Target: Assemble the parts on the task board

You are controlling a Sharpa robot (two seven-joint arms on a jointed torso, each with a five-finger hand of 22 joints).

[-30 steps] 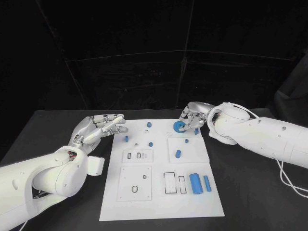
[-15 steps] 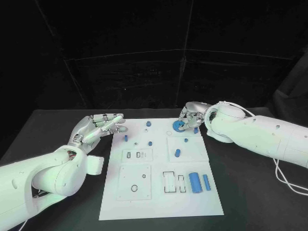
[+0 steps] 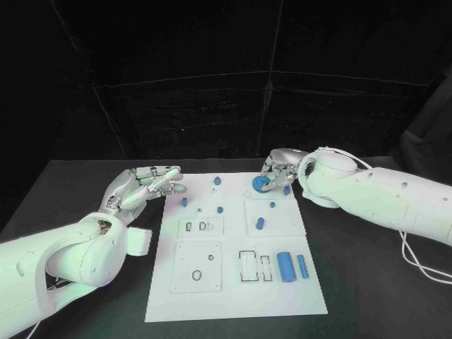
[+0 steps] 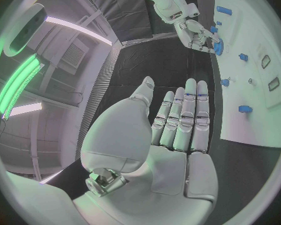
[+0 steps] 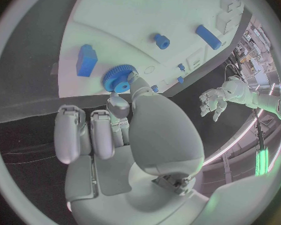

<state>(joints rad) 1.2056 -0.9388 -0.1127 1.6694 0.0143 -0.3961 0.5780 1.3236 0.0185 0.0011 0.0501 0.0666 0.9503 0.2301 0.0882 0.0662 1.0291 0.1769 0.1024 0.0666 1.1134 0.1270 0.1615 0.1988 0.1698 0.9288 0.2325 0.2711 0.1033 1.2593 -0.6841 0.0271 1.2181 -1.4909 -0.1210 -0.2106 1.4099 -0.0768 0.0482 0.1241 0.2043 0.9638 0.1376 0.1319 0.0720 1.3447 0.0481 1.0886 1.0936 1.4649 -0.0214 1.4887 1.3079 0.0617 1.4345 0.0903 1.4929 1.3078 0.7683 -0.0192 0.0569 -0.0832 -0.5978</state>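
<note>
The right hand's fingers (image 5: 118,105) pinch a small blue gear (image 5: 118,78) at their tips, thumb against one finger, while the other fingers beside them curl down and touch nothing; in the head view the right hand (image 3: 278,172) holds the gear (image 3: 260,183) over the white board (image 3: 236,282), right of the middle and near its far edge. The left hand's fingers (image 4: 187,120) are straight and pressed side by side, the thumb apart from them, with nothing in the open palm; this left hand (image 3: 145,186) hovers over the black counter (image 3: 73,191) just off the board's far left corner, palm turned sideways. On the board, near the gear, small blue pegs (image 3: 218,181) stand across the far half, and one oblong blue piece (image 3: 260,225) lies on a raised square panel below the right hand. Toward the near edge a thick blue cylinder (image 3: 285,266) lies beside a thinner blue bar (image 3: 301,266), close together and parallel, next to two rectangular slots (image 3: 248,268). On the near left panel there is an oval hole (image 3: 196,274). A white cable (image 3: 430,272) trails from the right arm over the counter
</note>
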